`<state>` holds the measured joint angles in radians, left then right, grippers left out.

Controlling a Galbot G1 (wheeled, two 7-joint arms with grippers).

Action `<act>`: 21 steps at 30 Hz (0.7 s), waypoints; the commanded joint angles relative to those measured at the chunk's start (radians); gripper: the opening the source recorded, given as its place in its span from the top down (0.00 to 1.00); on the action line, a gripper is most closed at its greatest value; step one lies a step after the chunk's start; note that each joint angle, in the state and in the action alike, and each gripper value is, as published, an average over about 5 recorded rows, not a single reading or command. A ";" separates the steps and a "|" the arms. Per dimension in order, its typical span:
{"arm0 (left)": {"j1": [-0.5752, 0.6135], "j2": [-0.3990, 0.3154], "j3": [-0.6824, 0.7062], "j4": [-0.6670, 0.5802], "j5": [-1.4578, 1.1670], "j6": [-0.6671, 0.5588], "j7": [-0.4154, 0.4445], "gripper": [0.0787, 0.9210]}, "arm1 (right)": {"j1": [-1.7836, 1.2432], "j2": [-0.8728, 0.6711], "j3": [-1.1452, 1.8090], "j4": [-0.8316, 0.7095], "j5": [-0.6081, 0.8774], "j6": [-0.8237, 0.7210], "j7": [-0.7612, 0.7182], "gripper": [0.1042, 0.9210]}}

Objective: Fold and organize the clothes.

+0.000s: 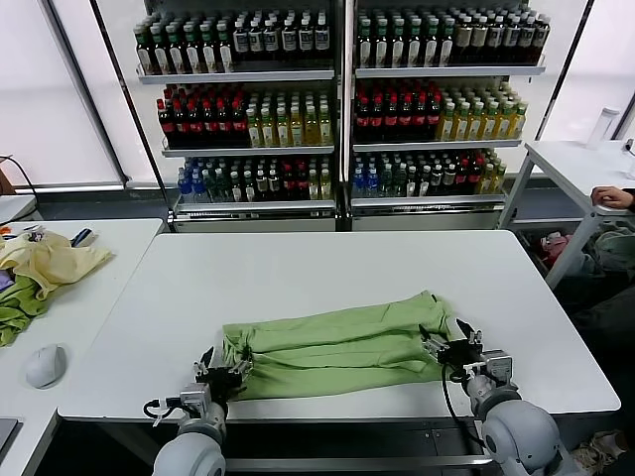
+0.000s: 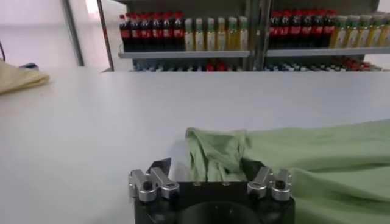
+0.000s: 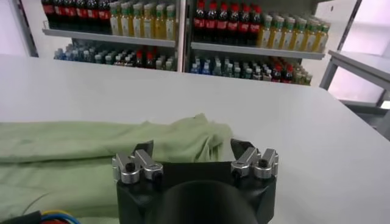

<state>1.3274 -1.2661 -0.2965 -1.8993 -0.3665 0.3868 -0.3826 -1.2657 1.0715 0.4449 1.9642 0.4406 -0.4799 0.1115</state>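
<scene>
The light green polo shirt (image 1: 332, 349) lies folded into a long band across the near part of the white table (image 1: 327, 268). No printed graphic shows. My left gripper (image 1: 224, 371) sits open at the band's left end, its fingers (image 2: 159, 167) spread to either side of the bunched cloth (image 2: 213, 155). My right gripper (image 1: 451, 349) sits open at the band's right end, fingers (image 3: 241, 147) spread around the cloth edge (image 3: 195, 137). Neither gripper holds the shirt.
A second table at the left carries a pale yellow garment (image 1: 50, 263), a darker green cloth (image 1: 15, 312) and a white mouse (image 1: 45, 365). Drink shelves (image 1: 337, 99) stand behind. Another table (image 1: 580, 169) and a person's hand (image 1: 612, 196) are at the right.
</scene>
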 commanded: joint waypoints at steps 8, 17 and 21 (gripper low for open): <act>0.027 -0.037 -0.017 0.022 -0.052 0.011 0.008 0.59 | -0.003 0.004 0.000 0.014 -0.002 -0.001 0.001 0.12; 0.022 0.052 -0.124 0.001 -0.174 0.004 0.037 0.88 | -0.002 0.007 0.001 0.024 -0.002 0.002 0.002 0.12; 0.026 0.146 -0.221 -0.018 -0.223 0.004 0.049 0.93 | -0.001 0.005 0.004 0.034 0.001 0.003 0.002 0.12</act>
<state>1.3514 -1.2284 -0.3931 -1.9067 -0.4932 0.3910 -0.3424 -1.2660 1.0759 0.4491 1.9967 0.4419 -0.4771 0.1130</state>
